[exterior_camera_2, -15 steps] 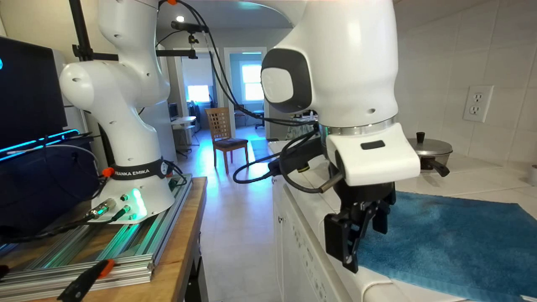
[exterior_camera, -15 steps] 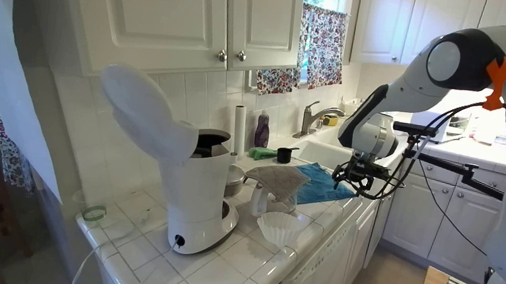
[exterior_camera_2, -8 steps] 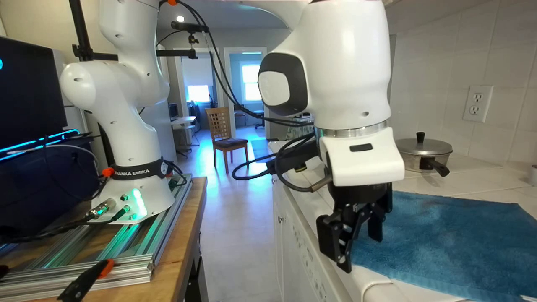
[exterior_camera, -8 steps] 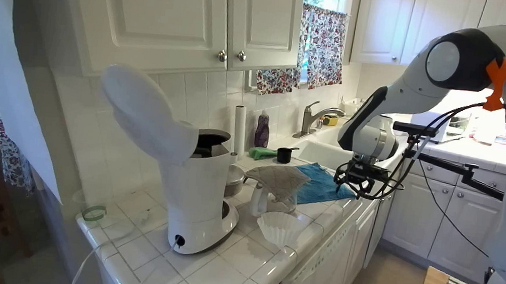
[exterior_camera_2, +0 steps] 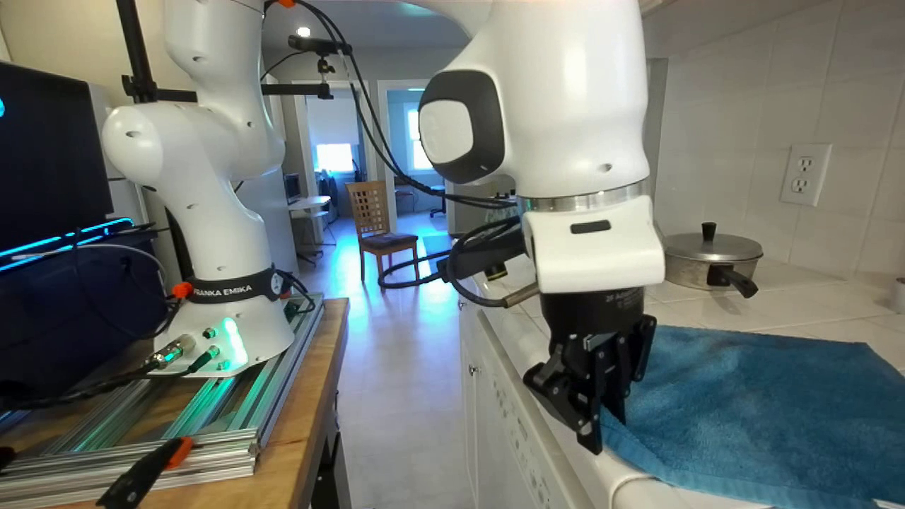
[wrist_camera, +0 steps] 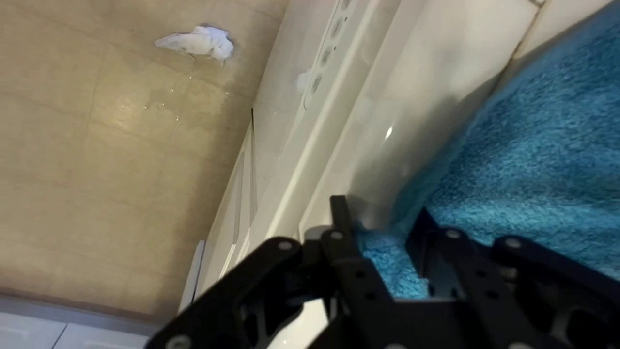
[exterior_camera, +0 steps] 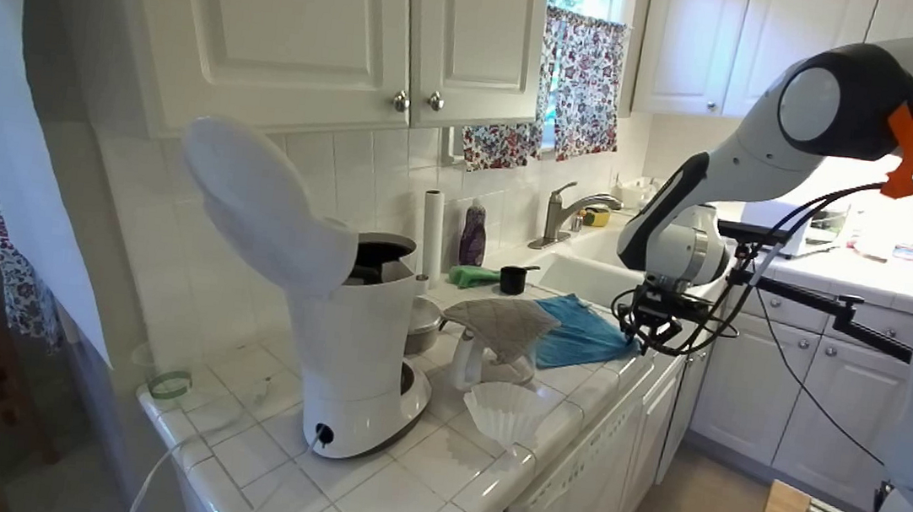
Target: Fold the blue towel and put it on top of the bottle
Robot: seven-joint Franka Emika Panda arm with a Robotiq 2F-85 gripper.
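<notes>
Gripper (wrist_camera: 381, 228): clamped on a bunched corner of towel (exterior_camera_2: 771, 410). Remainder of towel: spread unfolded on counter (exterior_camera_2: 799, 286), beside its front edge. Likely hazard: corner slips free if pinch is shallow, or slack drags, folding crookedly.
</notes>
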